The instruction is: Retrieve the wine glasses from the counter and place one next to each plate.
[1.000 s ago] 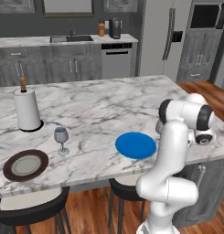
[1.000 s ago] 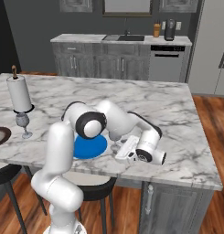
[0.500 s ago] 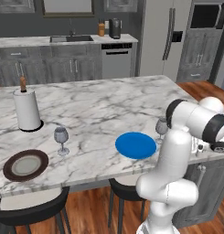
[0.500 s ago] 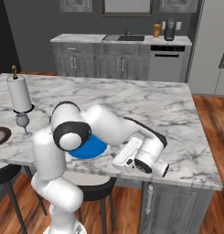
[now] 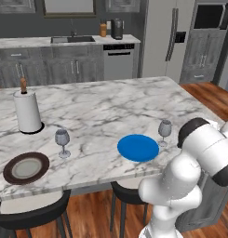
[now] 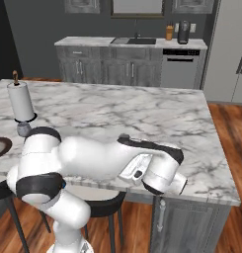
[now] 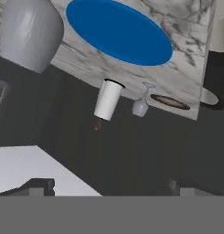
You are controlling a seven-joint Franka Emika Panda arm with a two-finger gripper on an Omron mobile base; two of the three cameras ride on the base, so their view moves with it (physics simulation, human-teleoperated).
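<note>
One wine glass (image 5: pixel 164 130) stands upright on the island just right of the blue plate (image 5: pixel 137 148). The other wine glass (image 5: pixel 62 141) stands up and to the right of the brown-rimmed plate (image 5: pixel 26 168). In the upside-down hand view, the near glass's bowl (image 7: pixel 31 33) looms at top left beside the blue plate (image 7: pixel 118 32); the far glass (image 7: pixel 141 106) and brown-rimmed plate (image 7: pixel 170 101) look small. My gripper (image 7: pixel 111 186) is open, with nothing between its tips, off the island's near edge. The counter (image 5: pixel 22 42) with its sink runs along the back wall.
A paper towel roll (image 5: pixel 28 111) stands at the island's left, behind the brown-rimmed plate. Dark stools (image 5: pixel 31 211) sit under the near edge. My arm (image 6: pixel 93 158) stretches across the island's front. A fridge (image 5: pixel 166 37) stands at the back right.
My arm has swung back and to the right, away from the island. The glass beside the blue plate, hidden behind my arm a second ago, now stands free.
</note>
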